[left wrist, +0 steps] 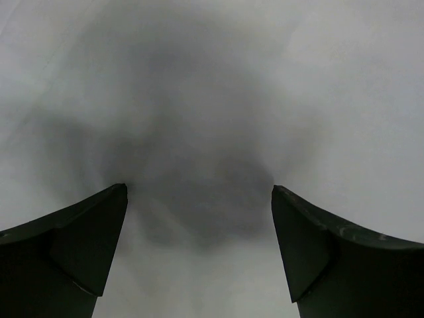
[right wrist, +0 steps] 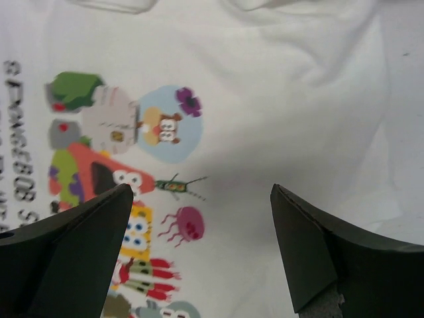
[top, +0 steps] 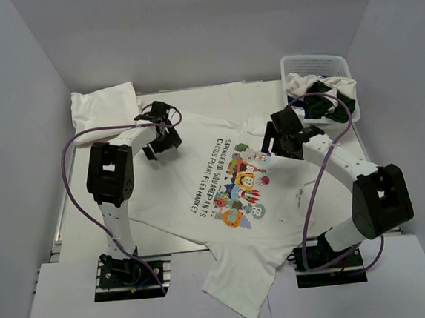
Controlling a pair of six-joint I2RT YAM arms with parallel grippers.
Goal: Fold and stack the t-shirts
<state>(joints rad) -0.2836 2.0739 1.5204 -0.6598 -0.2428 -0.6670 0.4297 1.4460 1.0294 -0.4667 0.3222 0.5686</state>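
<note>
1. Printed t-shirt (top: 226, 191) lies flat, print up, under both grippers.
2. Left gripper (left wrist: 199, 187) and right gripper (right wrist: 201, 187): jaws spread, empty; left view blurred, probably shirt cloth.
3. Both should pinch matching edges level before folding.

The white t-shirt (top: 196, 227) carries two lines of dark capital letters on its front, at the 9 o'clock side of the cartoon print (top: 241, 190) in the top view: "SPONGEBOB SQUAREPANTS" and, further toward 9 o'clock, "CACTUS PLANT FLEA MARKET". In the right wrist view only some letters show at the 9 o'clock edge, blurred but partly readable. A small mark (top: 297, 194) at 3 o'clock of the print is too small to read.
</note>
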